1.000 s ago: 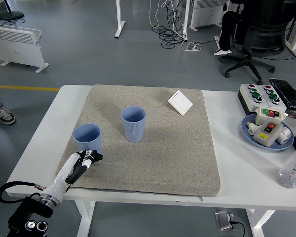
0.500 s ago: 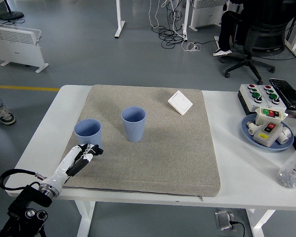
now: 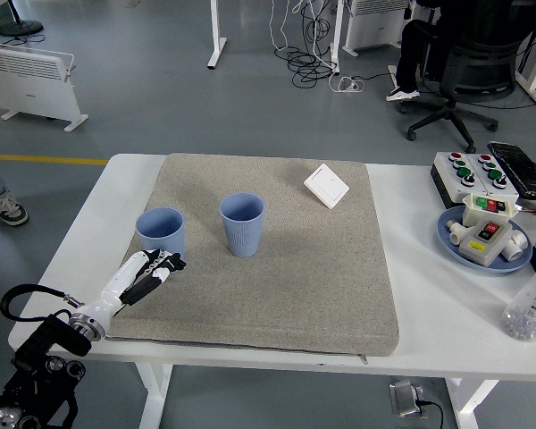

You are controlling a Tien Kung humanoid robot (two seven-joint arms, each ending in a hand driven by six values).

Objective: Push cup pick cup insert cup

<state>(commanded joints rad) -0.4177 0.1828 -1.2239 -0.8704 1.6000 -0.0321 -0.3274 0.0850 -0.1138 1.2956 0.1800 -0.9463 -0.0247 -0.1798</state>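
Two blue cups stand upright on the grey mat. One cup is near the mat's left edge, the other cup stands a little to its right. My left hand reaches in from the lower left, its fingers extended and touching the near base of the left cup. It holds nothing. My right arm is out of view.
A white square switch plate lies at the mat's far right. On the table's right side are a button box, a blue plate with white parts, and a clear bottle. A person sits in a chair far behind.
My left hand has pushed forward, and the left cup has slid a short way toward the far side of the mat. The other cup has not moved.
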